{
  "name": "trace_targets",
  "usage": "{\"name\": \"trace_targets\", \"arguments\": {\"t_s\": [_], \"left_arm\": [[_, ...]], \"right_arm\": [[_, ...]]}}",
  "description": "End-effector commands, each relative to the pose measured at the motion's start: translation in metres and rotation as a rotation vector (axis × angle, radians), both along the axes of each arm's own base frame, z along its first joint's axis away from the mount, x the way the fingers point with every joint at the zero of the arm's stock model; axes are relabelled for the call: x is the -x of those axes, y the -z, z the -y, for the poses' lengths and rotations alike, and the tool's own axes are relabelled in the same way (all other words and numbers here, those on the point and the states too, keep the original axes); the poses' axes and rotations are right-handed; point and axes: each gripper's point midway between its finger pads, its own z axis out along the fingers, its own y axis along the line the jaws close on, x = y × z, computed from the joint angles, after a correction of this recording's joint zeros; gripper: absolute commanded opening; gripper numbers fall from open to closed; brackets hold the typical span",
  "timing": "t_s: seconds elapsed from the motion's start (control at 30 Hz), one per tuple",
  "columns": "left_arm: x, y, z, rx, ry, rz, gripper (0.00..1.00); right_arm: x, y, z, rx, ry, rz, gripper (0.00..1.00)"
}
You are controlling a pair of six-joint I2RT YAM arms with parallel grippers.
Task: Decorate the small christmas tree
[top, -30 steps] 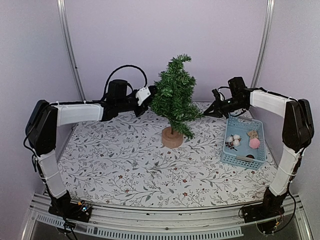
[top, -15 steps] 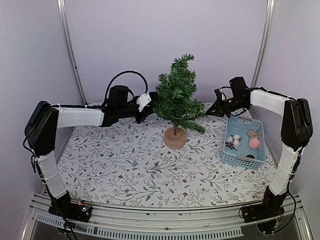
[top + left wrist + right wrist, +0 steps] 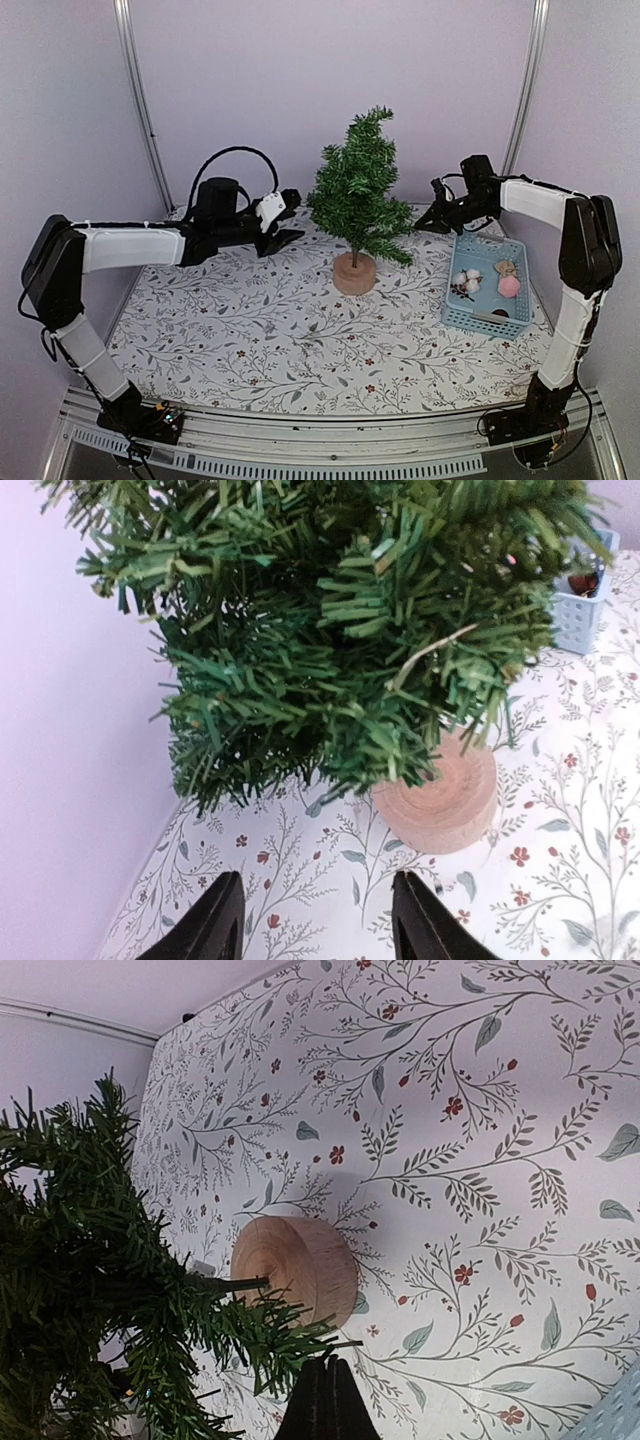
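The small christmas tree stands upright on its round wooden base at the back middle of the table. My left gripper hovers just left of the tree. It is open and apart from the branches. In the left wrist view its two dark fingers frame bare cloth below the tree and base. My right gripper is shut at the tip of a low right branch. In the right wrist view its closed fingertips sit just under the needles, beside the base.
A light blue basket sits at the right, holding white cotton balls, a pink ball, a tan piece and a dark piece. A floral cloth covers the table. Metal posts and walls stand behind.
My left gripper has opened, let go of the tree's branches and drawn back to the left. The tree has shifted a little to the right. The right gripper stayed put.
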Motion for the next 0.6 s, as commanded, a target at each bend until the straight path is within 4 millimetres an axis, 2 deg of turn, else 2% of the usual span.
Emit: {"name": "trace_targets", "arguments": {"t_s": [0.0,0.2,0.3,0.4,0.5,0.57], "left_arm": [[0.012,-0.002,-0.009,0.052,-0.012,-0.027,0.54],[-0.004,-0.016,-0.027,0.154,-0.089,-0.065,0.55],[-0.015,-0.024,-0.029,0.197,-0.105,-0.086,0.55],[-0.023,-0.024,-0.027,0.227,-0.105,-0.114,0.55],[-0.033,-0.024,-0.027,0.278,-0.125,-0.167,0.55],[-0.042,-0.023,-0.028,0.321,-0.155,-0.211,0.55]], "right_arm": [[-0.016,0.001,0.017,0.040,0.038,0.031,0.00],[-0.030,-0.003,0.033,0.056,0.075,0.057,0.00],[-0.039,-0.017,0.028,0.023,0.056,0.101,0.01],[-0.045,-0.032,0.020,-0.026,0.039,0.122,0.18],[-0.044,-0.039,0.020,-0.036,0.038,0.127,0.45],[-0.038,-0.046,0.023,-0.031,0.046,0.136,0.59]]}}
